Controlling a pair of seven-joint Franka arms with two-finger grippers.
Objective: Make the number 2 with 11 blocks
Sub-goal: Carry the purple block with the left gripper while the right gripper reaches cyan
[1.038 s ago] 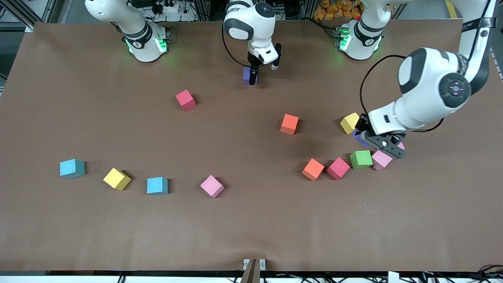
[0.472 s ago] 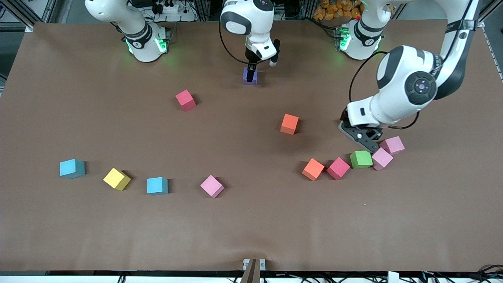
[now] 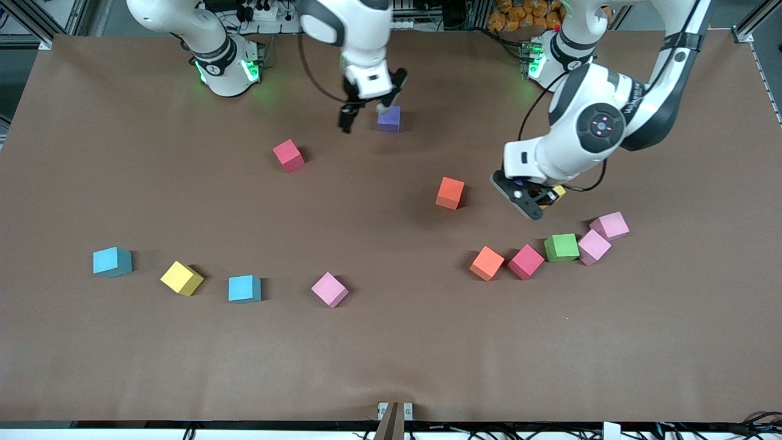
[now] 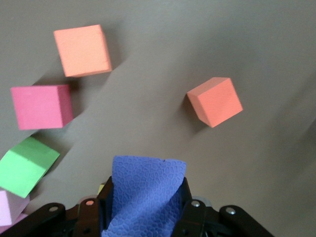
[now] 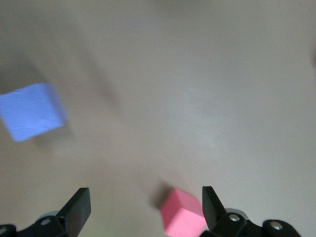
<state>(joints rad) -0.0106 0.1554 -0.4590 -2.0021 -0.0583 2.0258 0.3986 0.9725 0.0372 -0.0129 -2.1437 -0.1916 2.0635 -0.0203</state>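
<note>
1. Wrist views give us what the front view cannot: in the left wrist view the left end effector (image 4: 146,207) is clamped on a purple block (image 4: 145,190), its textured face filling the gap between the fingers.
2. From the front, that same left end effector (image 3: 530,198) shows only as a dark tip with a sliver of yellow block (image 3: 557,192) beside it; we cannot make out the held purple block there.
3. We see the left arm reach from its base and bend down, its end effector up in the air over bare tabletop (image 3: 391,354), between the orange block (image 3: 450,193) and the row near the left arm's end.
4. That row runs orange block (image 3: 487,263), red block (image 3: 526,261), green block (image 3: 561,247), then two pink cubes (image 3: 594,246) touching each other.
5. The right end effector (image 3: 366,109) hangs with its fingers spread wide and nothing between them, just beside the other purple block (image 3: 389,118), which rests on the tabletop near the robots' bases.
6. In the right wrist view we see that purple block (image 5: 32,111) and a red block (image 5: 184,212), the latter partly cut off at the picture's edge; the picture is smeared.
7. Toward the right arm's end lie the red block (image 3: 288,155), two light blue blocks (image 3: 112,261), a yellow block (image 3: 181,278) between them, and a lone pink cube (image 3: 330,289).
</note>
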